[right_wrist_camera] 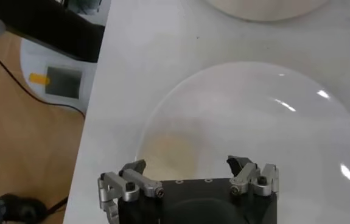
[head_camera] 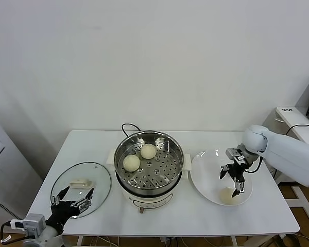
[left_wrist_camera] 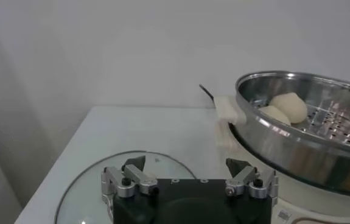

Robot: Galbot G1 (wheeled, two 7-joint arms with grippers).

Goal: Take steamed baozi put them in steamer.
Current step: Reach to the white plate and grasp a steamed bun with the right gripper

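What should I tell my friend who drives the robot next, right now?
Left hand: open, empty, parked over the round glass lid at the table's left front.
Right hand: open, empty, above the flat white plate, just over the last round cream-white bun showing there.
Done: two round cream-white buns lie on the perforated tray of the shiny round steel steamer.
Still to do: grasp the plate's bun and move it into the steamer. Only three buns show.

White table (head_camera: pixel 257 216) against plain white wall (head_camera: pixel 144 62).
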